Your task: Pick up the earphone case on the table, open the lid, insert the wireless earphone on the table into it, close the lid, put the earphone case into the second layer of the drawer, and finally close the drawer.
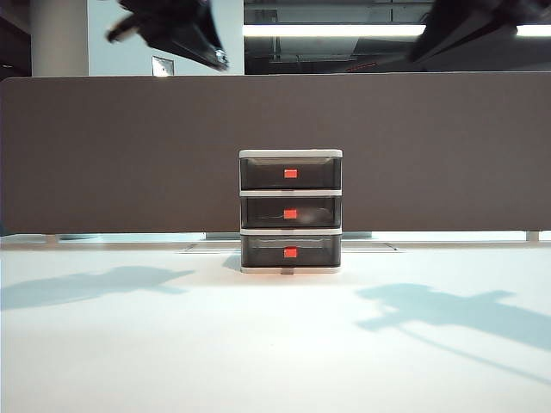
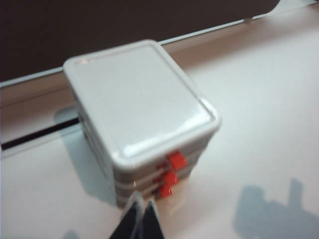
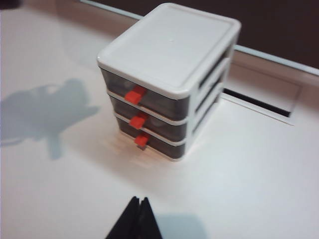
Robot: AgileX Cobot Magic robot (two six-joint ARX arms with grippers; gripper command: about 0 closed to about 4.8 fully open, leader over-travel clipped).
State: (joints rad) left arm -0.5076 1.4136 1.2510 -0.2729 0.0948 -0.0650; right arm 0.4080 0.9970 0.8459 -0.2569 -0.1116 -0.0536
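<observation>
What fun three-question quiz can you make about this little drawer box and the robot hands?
1. Where is the drawer?
A. On the table, at the back in the middle
B. On the floor
C. In a hand

2. How many red-orange tabs does it show?
A. One
B. Three
C. Five

3. How are the drawers now?
A. All pushed shut
B. The top one pulled out
C. All taken out

Answers:
1 A: it stands on the white tabletop in front of the dark wall.
2 B: one tab per layer, the second layer of the drawer included.
3 A: every front sits flush with the frame. The left hand holds a small shiny thing and the right hand is shut and empty, both raised above the table.
</observation>
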